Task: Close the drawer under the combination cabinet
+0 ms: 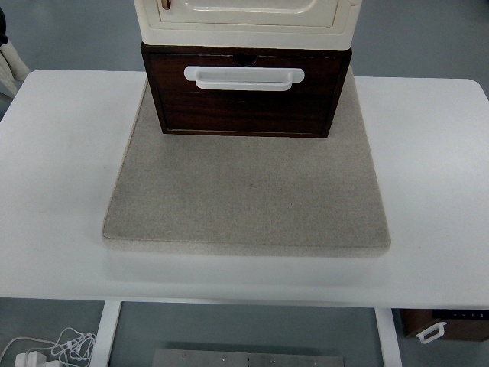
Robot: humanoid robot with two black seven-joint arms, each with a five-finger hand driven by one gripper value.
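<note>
A dark brown wooden drawer with a white handle sits under the cream cabinet at the back of the table. Its front lies nearly flush below the cabinet's front, showing only a thin dark strip of its top edge. Neither robot hand appears in the head view; only a small dark bit of the left arm shows at the upper left edge.
The cabinet stands on a beige mat that covers the middle of the white table. Cables lie on the floor at the lower left, and a brown box with a white handle sits under the table at the lower right.
</note>
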